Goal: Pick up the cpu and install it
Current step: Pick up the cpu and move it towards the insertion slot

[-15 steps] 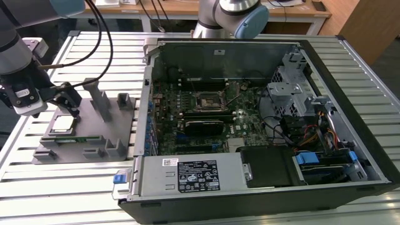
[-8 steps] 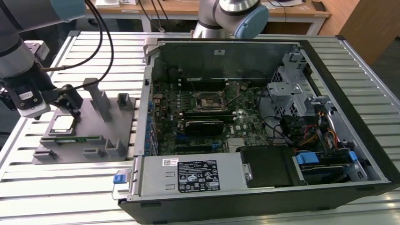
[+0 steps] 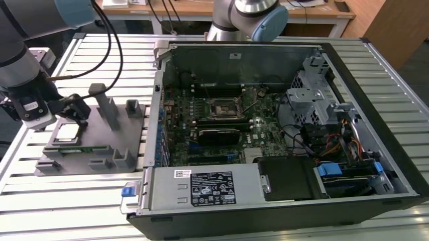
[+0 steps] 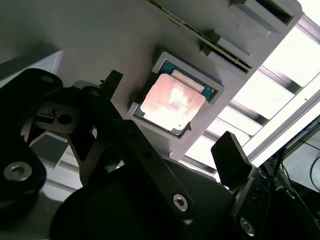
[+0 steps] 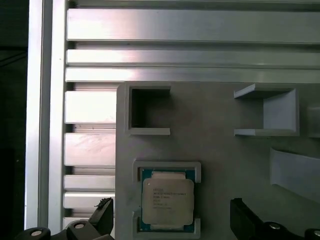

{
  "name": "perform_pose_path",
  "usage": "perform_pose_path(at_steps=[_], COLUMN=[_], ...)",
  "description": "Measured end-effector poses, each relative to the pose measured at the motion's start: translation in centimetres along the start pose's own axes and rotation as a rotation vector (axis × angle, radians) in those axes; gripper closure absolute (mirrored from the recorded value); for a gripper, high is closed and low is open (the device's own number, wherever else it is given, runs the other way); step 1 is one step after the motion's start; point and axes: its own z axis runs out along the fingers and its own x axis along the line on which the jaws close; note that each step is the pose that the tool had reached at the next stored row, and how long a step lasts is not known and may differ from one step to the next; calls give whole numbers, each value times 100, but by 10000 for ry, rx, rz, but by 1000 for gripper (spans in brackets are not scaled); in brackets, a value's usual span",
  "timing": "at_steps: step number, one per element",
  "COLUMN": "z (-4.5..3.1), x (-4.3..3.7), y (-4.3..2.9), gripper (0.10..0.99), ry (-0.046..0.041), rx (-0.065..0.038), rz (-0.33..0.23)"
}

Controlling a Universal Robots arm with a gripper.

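Two gray posts — near cpu

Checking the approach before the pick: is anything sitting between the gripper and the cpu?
Nothing visible does. The cpu lies uncovered in its recess on the grey holder, and the gripper hangs open over it, its fingers spread to either side of the chip.

Fixture plate on slatted table, at the exterior view's left of the open computer case. Cpu seated in a plate recess, memory stick just beside. Gripper over the cpu, fingers spread either side, not touching. Socket inside the case.
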Motion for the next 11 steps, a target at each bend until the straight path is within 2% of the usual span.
perform_pose_path(at_steps=[11], z=[30], x=[0], y=[-1], gripper=[98], ry=[1], rx=[1], rz=[3])
